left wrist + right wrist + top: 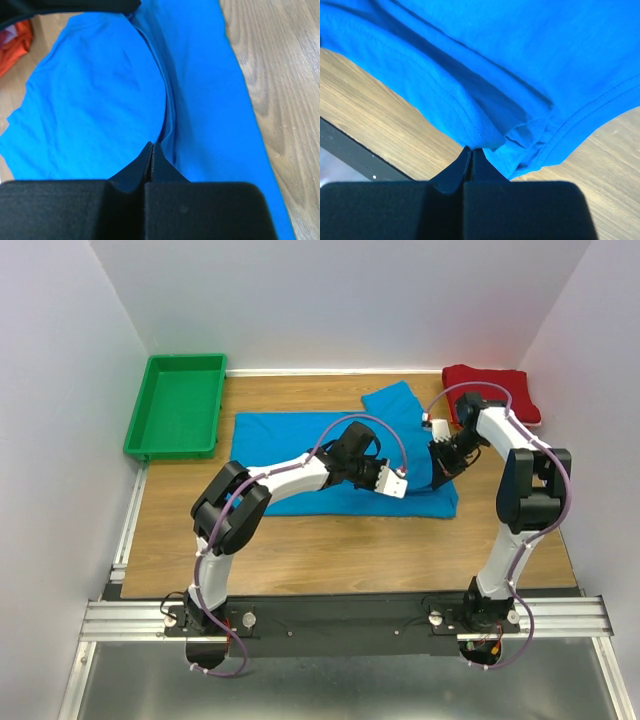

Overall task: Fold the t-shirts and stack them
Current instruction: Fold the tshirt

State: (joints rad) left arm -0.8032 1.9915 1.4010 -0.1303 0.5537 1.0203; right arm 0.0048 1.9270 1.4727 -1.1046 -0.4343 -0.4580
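Note:
The bright blue t-shirt [300, 445] lies spread across the middle of the table, with one part turned up toward the back [395, 405]. My left gripper [400, 485] is shut at the shirt's right part. In the left wrist view its tips [152, 145] meet where a curved fold of blue cloth [100, 100] ends. My right gripper [440, 462] is shut on the shirt's stitched edge. In the right wrist view the hem [485, 135] bunches at the tips [472, 148], lifted a little off the wood. The dark red t-shirt [492, 390] lies folded at the back right.
A green plastic tray [178, 405] stands at the back left corner. White walls close in the table on three sides. The dark red shirt shows as an orange patch in the left wrist view [12, 37]. Bare wood [350, 550] lies in front of the shirt.

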